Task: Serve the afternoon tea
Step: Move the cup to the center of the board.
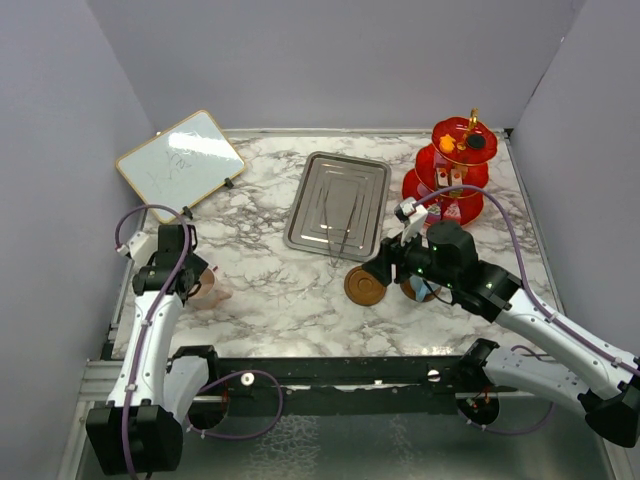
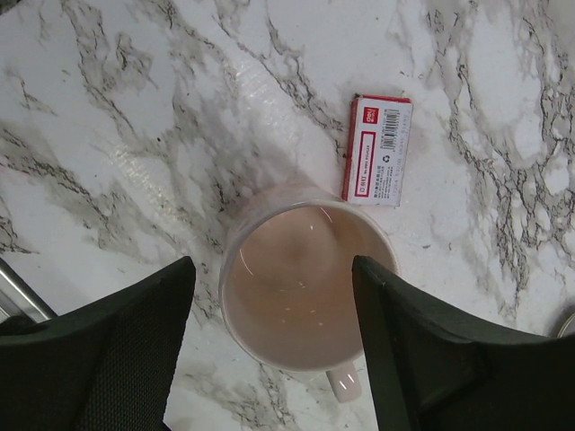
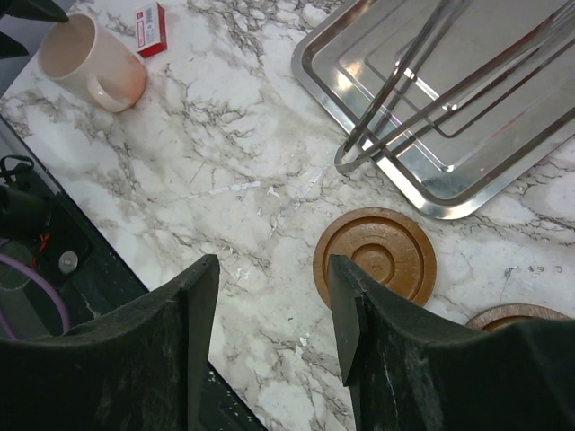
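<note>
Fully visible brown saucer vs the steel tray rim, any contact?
Apart. The right wrist view shows a thin strip of marble tabletop between the saucer and the rim of the steel tray. The top view shows the same gap.

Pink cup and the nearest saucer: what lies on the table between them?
Only bare marble table, as the right wrist view shows. The red box lies beside the cup, off the line to the saucer.

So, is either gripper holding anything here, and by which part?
Nothing is held. The left gripper straddles the pink cup at its rim, with a gap showing beside one finger. The right gripper is open above the table beside a saucer.
</note>
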